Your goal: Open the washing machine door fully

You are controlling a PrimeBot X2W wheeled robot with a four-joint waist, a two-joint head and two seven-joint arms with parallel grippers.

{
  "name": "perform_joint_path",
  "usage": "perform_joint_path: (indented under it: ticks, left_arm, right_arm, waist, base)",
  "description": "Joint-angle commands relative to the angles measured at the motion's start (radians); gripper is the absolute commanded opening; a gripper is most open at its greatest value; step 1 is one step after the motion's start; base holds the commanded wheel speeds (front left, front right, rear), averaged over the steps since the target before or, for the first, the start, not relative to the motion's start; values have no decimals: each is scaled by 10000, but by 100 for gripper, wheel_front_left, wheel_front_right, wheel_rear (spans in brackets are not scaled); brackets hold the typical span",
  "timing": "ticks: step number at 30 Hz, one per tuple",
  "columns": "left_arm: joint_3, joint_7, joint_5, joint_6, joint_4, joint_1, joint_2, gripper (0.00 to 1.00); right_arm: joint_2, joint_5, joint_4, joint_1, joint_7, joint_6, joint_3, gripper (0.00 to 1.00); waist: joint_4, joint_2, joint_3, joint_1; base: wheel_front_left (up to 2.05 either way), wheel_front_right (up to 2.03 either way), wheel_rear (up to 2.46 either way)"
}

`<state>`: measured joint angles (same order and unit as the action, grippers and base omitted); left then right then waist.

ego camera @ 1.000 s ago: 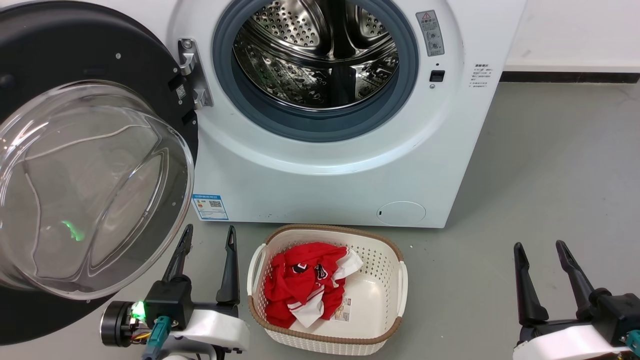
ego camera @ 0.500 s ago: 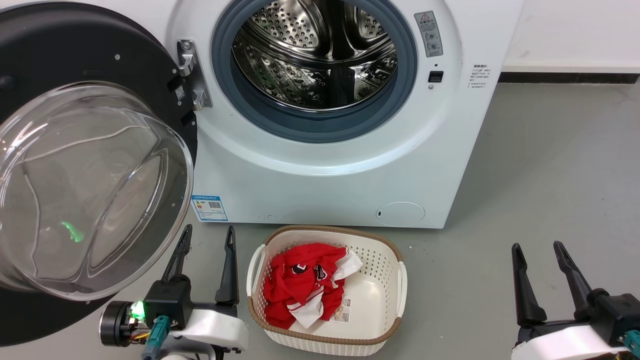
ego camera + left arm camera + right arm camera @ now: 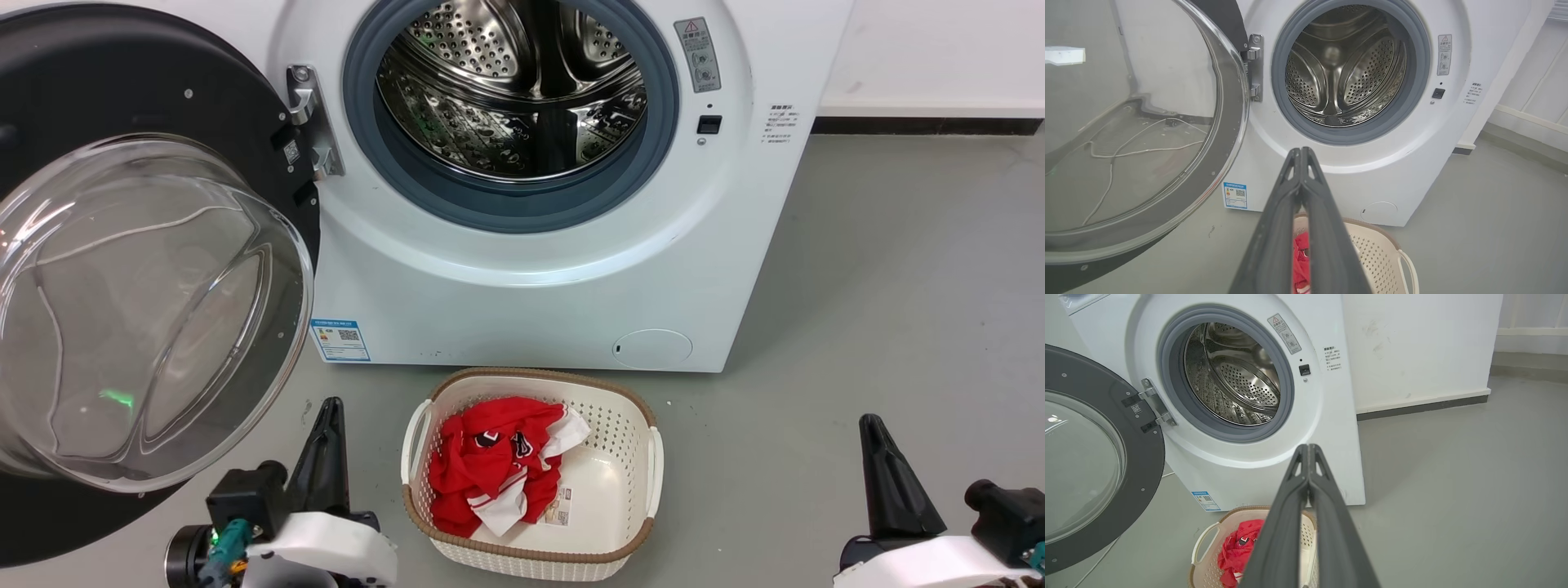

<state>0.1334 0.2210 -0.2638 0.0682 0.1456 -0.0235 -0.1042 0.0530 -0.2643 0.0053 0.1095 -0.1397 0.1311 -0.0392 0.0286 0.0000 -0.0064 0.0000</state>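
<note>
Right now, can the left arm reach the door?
Probably yes. The door hangs open on the robot's left, its lower rim close beside the left gripper, whose fingers are shut. Only bare floor shows between them; the basket sits on the other side.

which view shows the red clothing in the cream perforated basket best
Head view: the red clothing lies whole in the cream perforated basket. In the wrist views the left gripper and right gripper cover part of it.

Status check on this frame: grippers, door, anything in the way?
Grippers: left gripper and right gripper both shut, empty. Task: washing machine door swung wide left, drum opening exposed. Nearby: laundry basket on floor, apart from door.
</note>
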Motion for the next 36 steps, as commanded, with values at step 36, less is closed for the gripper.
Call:
perform_joint_path:
  ticks: [36]
  left_arm:
    - [-1122, -1476, -5964, -899, 339, -558, 244, 0]
  right_arm:
    - [295, -6267, 965, -1099, 836, -2, 19, 0]
  waist:
    - [-88, 0, 30, 0]
  base:
    - [0, 0, 0]
